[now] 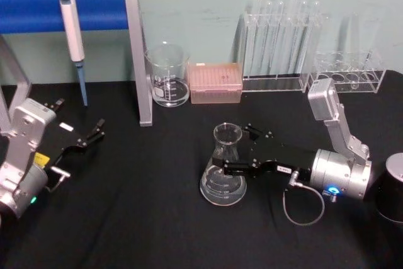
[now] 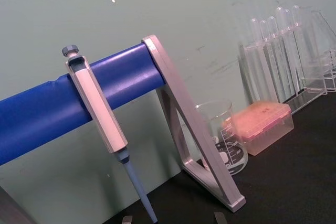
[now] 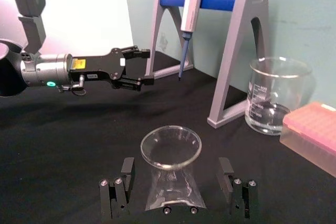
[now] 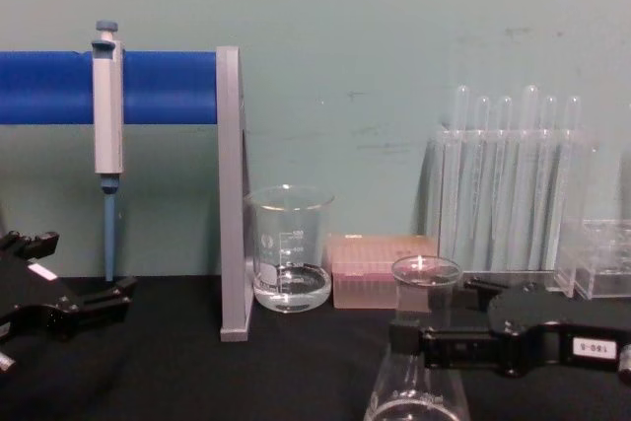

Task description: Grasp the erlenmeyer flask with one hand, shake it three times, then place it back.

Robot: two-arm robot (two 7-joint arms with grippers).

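Observation:
The erlenmeyer flask (image 1: 221, 184) stands upright on the black table (image 1: 138, 218), right of centre. My right gripper (image 1: 235, 152) reaches in from the right and is open, with one finger on each side of the flask's neck. The right wrist view shows the flask (image 3: 170, 148) between the two fingers (image 3: 126, 170), with a gap on both sides. From the chest view, the flask (image 4: 414, 391) sits low in front of the right gripper (image 4: 444, 315). My left gripper (image 1: 85, 138) rests open at the table's left and holds nothing; it also appears as the left gripper (image 3: 137, 66) in the right wrist view.
A beaker (image 1: 169, 77) with a little water and a pink tip box (image 1: 215, 83) stand behind the flask. Test tube racks (image 1: 277, 42) line the back right. A pipette (image 1: 72, 29) hangs on the blue stand (image 1: 141, 61) at back left. A black cylinder (image 1: 390, 187) sits at the far right.

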